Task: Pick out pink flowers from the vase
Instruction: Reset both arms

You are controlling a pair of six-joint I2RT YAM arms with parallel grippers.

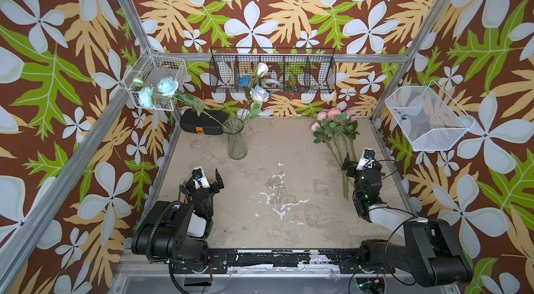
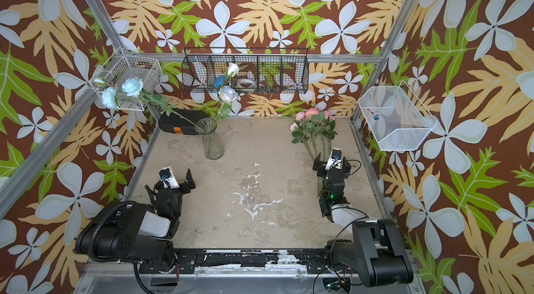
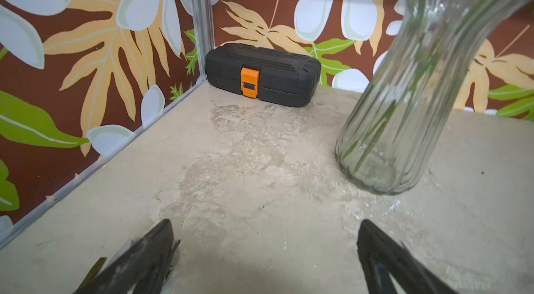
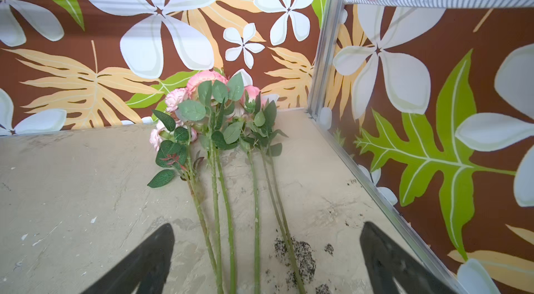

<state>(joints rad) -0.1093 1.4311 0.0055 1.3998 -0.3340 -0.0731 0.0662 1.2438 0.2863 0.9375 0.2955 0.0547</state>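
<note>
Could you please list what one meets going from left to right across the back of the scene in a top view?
Blue flowers → black case → vase → pink flowers → white mesh basket.

Black arms (image 1: 173, 229), white covers (image 1: 198, 224), looped cables (image 1: 152, 233)

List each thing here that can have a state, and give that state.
pink flowers, lying flat, out of the vase.
vase, upright, holding no pink.
light blue flowers, in vase, leaning.
white roses, in vase.
black case, shut.
left gripper, open, empty.
right gripper, open, empty, above the pink stems.
</note>
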